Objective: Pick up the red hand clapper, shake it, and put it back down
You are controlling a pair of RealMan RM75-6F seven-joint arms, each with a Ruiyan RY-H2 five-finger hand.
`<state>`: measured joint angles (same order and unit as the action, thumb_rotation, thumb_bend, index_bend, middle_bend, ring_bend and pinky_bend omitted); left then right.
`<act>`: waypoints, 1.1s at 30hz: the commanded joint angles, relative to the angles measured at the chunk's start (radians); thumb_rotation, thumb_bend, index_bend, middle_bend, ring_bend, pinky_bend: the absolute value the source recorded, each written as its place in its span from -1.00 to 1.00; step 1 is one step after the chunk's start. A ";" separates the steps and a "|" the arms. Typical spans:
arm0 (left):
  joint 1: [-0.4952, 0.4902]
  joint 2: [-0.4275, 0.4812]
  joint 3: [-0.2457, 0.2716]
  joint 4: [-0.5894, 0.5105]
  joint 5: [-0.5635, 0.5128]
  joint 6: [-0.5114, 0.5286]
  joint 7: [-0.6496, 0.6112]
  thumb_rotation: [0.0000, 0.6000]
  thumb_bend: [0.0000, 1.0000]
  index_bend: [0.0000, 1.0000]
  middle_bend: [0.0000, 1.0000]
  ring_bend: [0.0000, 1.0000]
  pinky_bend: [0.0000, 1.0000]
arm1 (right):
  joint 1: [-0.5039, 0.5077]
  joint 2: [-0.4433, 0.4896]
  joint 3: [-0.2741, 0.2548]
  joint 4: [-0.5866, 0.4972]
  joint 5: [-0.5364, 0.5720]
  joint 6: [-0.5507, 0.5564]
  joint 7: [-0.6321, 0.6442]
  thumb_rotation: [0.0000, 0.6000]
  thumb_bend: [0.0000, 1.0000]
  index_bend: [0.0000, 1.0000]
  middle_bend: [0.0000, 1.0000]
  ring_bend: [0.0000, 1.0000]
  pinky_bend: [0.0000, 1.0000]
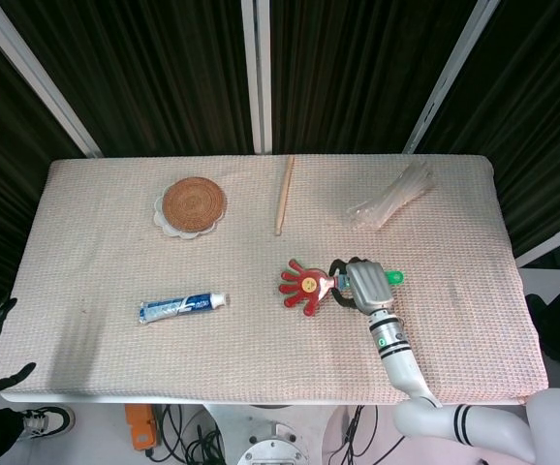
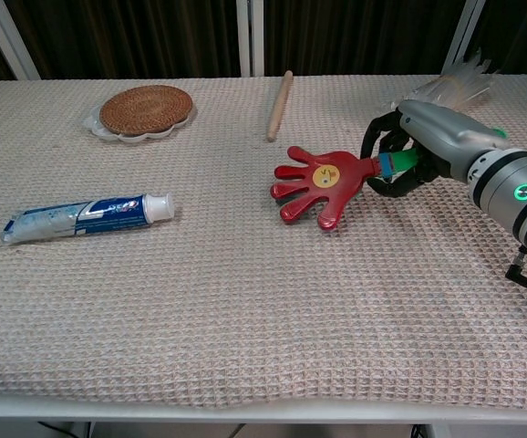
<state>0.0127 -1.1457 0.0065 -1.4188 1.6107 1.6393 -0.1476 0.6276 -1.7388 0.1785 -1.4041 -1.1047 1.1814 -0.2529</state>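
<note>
Red hand clapper (image 2: 315, 185) is held above the table, right hand (image 2: 425, 146) fingers (image 2: 378, 153) wrapping its green handle.

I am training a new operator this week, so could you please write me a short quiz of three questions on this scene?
1. True or false: the right hand grips the red hand clapper by its green handle.
2. Which thing lies nearest the left edge of the table in the head view? A. the toothpaste tube B. the wooden stick C. the clear plastic bag
3. Fill in: the woven coaster rests on a white ____.

Key
1. True.
2. A.
3. Plate; only its scalloped rim shows round the coaster.
</note>
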 commanded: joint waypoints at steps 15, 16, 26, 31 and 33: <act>0.002 -0.001 0.000 0.000 -0.001 0.001 0.004 1.00 -0.80 -0.84 -0.95 -1.00 -0.94 | -0.096 0.063 0.072 -0.085 -0.148 0.052 0.445 1.00 -0.04 0.76 0.73 0.66 0.92; 0.002 -0.001 0.000 0.000 -0.001 0.001 0.004 1.00 -0.80 -0.84 -0.95 -1.00 -0.94 | -0.101 0.081 0.084 -0.117 -0.156 0.046 0.510 1.00 -0.04 0.76 0.73 0.67 0.93; 0.001 -0.001 -0.001 0.000 -0.003 -0.001 0.006 1.00 -0.79 -0.84 -0.95 -1.00 -0.94 | -0.165 0.321 0.167 -0.417 -0.283 -0.011 1.265 1.00 -0.02 0.73 0.73 0.82 1.00; 0.001 -0.002 -0.001 0.002 -0.003 -0.002 0.005 1.00 -0.80 -0.84 -0.95 -1.00 -0.94 | -0.178 0.433 0.180 -0.453 -0.317 -0.061 1.544 1.00 -0.01 0.73 0.73 0.85 1.00; 0.000 -0.002 -0.001 0.002 -0.002 -0.003 0.006 1.00 -0.80 -0.84 -0.95 -1.00 -0.94 | -0.172 0.446 0.174 -0.432 -0.333 -0.068 1.539 1.00 -0.01 0.73 0.73 0.85 1.00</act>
<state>0.0129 -1.1478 0.0057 -1.4168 1.6083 1.6365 -0.1414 0.4738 -1.3902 0.3306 -1.7859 -1.3818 1.1561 1.1713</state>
